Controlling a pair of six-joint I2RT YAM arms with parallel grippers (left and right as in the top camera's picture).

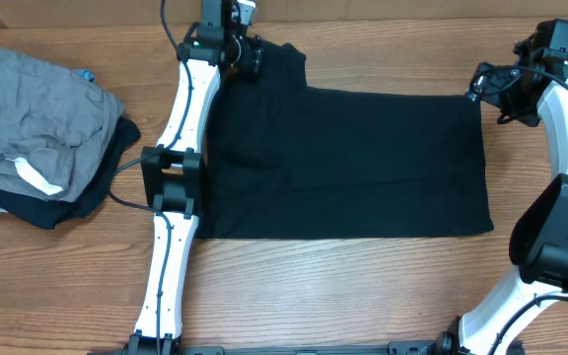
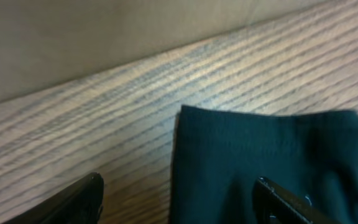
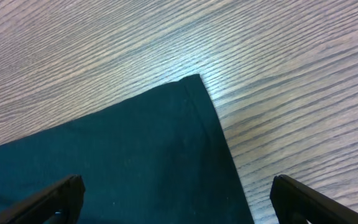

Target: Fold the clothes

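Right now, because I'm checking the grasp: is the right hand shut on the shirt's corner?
No, the right hand has its fingers wide apart, the black T-shirt corner lying flat between them.

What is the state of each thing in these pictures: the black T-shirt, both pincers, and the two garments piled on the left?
black T-shirt: lying flat, one sleeve sticking out.
left pincer: open, over the sleeve edge, holding nothing.
right pincer: open, over a shirt corner, holding nothing.
grey garment: crumpled, lying on the dark garment.
dark garment: mostly covered by the grey one.
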